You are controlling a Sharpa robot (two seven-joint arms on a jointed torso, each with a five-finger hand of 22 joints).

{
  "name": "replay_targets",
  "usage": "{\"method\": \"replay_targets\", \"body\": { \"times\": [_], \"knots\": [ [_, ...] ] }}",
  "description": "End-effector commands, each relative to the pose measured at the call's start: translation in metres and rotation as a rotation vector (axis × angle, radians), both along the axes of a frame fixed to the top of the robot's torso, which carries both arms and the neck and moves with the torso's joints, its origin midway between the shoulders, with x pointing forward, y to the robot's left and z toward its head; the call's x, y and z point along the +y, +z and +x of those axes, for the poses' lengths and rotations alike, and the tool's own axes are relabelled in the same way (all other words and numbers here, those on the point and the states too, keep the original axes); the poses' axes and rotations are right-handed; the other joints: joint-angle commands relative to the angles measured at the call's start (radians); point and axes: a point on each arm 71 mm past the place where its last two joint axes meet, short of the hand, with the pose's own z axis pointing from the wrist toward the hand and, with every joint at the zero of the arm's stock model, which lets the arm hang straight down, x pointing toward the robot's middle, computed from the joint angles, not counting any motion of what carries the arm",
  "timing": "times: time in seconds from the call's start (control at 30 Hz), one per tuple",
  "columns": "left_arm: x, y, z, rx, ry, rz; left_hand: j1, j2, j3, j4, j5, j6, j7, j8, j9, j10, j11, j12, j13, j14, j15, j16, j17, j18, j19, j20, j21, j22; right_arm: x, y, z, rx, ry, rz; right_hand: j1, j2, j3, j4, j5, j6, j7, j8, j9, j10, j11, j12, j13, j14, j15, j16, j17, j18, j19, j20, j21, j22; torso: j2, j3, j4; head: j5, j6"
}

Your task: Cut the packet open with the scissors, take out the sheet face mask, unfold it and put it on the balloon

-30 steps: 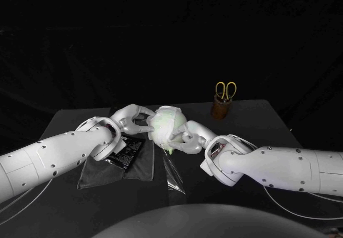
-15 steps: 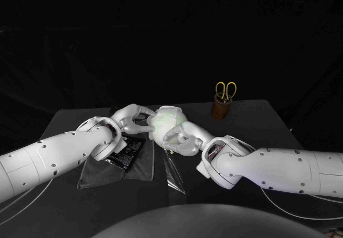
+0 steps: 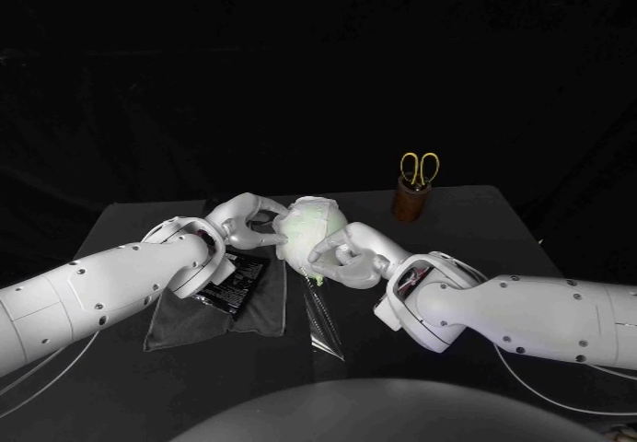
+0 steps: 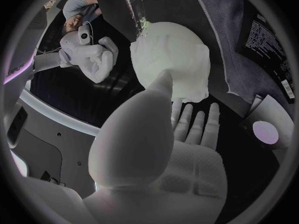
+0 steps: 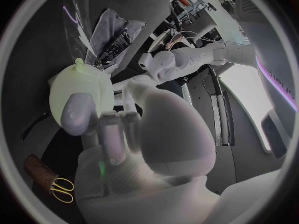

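One pale green balloon (image 5: 62, 89), wearing one white sheet mask (image 4: 177, 69), sat between two hands — the right hand (image 3: 342, 258) was at its front; the left hand (image 3: 246, 224) touched the mask, grip unclear; one black packet (image 3: 239, 281) lay on grey cloth (image 3: 179, 322).

White small print on the black packet (image 3: 237, 281), none of it legible.

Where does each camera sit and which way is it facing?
Head view: on the robot's head, looking down at the table; left hand and right hand reach in, flanking the balloon.
Left wrist view: behind the left hand, facing the balloon past its own fingers.
Right wrist view: behind the right hand, facing the balloon past its own palm.
Shared: both wrist views see the balloon from opposite sides, plus the other hand.
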Motion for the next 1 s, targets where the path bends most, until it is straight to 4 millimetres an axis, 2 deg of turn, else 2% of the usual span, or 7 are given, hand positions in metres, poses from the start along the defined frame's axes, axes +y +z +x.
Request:
{"method": "replay_targets", "body": {
  "times": [0.03, 0.07, 0.2, 0.4, 0.8, 1.0],
  "knots": [
    [-0.002, 0.0, -0.001, 0.017, -0.008, -0.01, 0.0, 0.008, 0.006, -0.001, 0.002, 0.007, 0.018, 0.003, 0.001, 0.006, 0.002, -0.003, 0.001, 0.005, 0.0, 0.0, 0.001, -0.014, 0.007, 0.002, 0.006, -0.001, -0.006, -0.001, -0.001, 0.008, -0.001, -0.016, -0.016, -0.004, -0.009, 0.001, -0.005, 0.013, -0.005, 0.007, 0.0, 0.105, -0.008, 0.004, 0.263, 0.108, -0.011, 0.003, 0.263, 0.01, 0.001, -0.011, 0.003, 0.004, 0.0, -0.0008, -0.0004, 0.003, 0.0],
    [-0.002, 0.0, -0.001, 0.018, -0.008, -0.01, 0.0, 0.008, 0.006, -0.001, 0.002, 0.007, 0.018, 0.003, 0.001, 0.006, 0.002, -0.003, 0.001, 0.005, 0.0, 0.0, 0.001, -0.014, 0.007, 0.002, 0.006, -0.001, -0.008, -0.002, -0.001, 0.013, -0.009, -0.03, -0.039, -0.016, -0.022, 0.009, -0.008, 0.015, -0.007, 0.009, -0.002, 0.105, -0.009, 0.004, 0.263, 0.108, -0.013, 0.003, 0.263, 0.01, 0.0, -0.013, 0.0, 0.002, 0.0, -0.0008, -0.0004, 0.004, 0.0],
    [-0.002, 0.0, -0.001, 0.019, -0.007, -0.013, 0.0, 0.008, 0.006, -0.001, 0.002, 0.007, 0.018, 0.003, 0.001, 0.006, 0.002, -0.003, 0.001, 0.005, 0.0, 0.0, 0.001, -0.014, 0.007, 0.002, 0.006, -0.001, -0.015, -0.007, 0.0, 0.026, -0.049, -0.065, -0.06, -0.026, -0.036, 0.019, -0.011, 0.015, -0.01, 0.01, -0.004, 0.105, -0.012, 0.004, 0.263, 0.108, -0.016, 0.003, 0.263, 0.009, 0.001, -0.016, 0.001, 0.004, 0.0, 0.0001, -0.0001, 0.008, 0.0],
    [-0.002, 0.0, -0.001, 0.022, -0.007, -0.016, 0.0, 0.01, 0.007, -0.001, 0.002, 0.009, 0.019, 0.004, 0.002, 0.009, 0.003, -0.002, 0.001, 0.006, 0.001, -0.001, 0.001, -0.014, 0.011, 0.002, 0.006, -0.001, -0.017, -0.014, 0.002, 0.007, -0.129, -0.041, -0.064, -0.028, -0.039, 0.02, -0.012, 0.012, -0.01, 0.009, -0.006, 0.105, -0.013, 0.004, 0.263, 0.108, -0.018, 0.003, 0.263, 0.009, 0.002, -0.017, 0.0, 0.004, 0.001, 0.0014, 0.0012, 0.008, 0.0],
    [-0.004, 0.0, -0.002, 0.026, -0.01, -0.022, 0.0, 0.01, 0.007, -0.001, 0.002, 0.009, 0.019, 0.004, 0.002, 0.009, 0.003, -0.002, 0.001, 0.006, 0.001, -0.001, 0.001, -0.014, 0.011, 0.002, 0.006, -0.001, -0.012, -0.021, 0.014, -0.047, -0.22, -0.08, -0.093, -0.04, -0.06, 0.038, -0.027, -0.015, -0.001, -0.004, -0.019, 0.102, -0.006, -0.003, 0.26, 0.108, -0.014, 0.003, 0.263, 0.01, -0.001, -0.016, -0.01, -0.001, 0.001, -0.0002, 0.0005, 0.008, 0.0],
    [-0.004, 0.0, -0.002, 0.028, -0.01, -0.024, 0.0, 0.01, 0.007, -0.001, 0.002, 0.009, 0.019, 0.004, 0.002, 0.009, 0.003, -0.002, 0.001, 0.006, 0.001, -0.001, 0.001, -0.014, 0.011, 0.002, 0.006, -0.001, -0.008, -0.025, 0.016, -0.043, -0.224, -0.113, -0.112, -0.048, -0.076, 0.053, -0.036, -0.017, 0.001, -0.005, -0.023, 0.098, -0.004, -0.015, 0.252, 0.108, -0.011, 0.003, 0.263, 0.011, -0.002, -0.014, -0.015, -0.003, 0.0, 0.0001, 0.0007, 0.008, 0.0]
  ]
}}
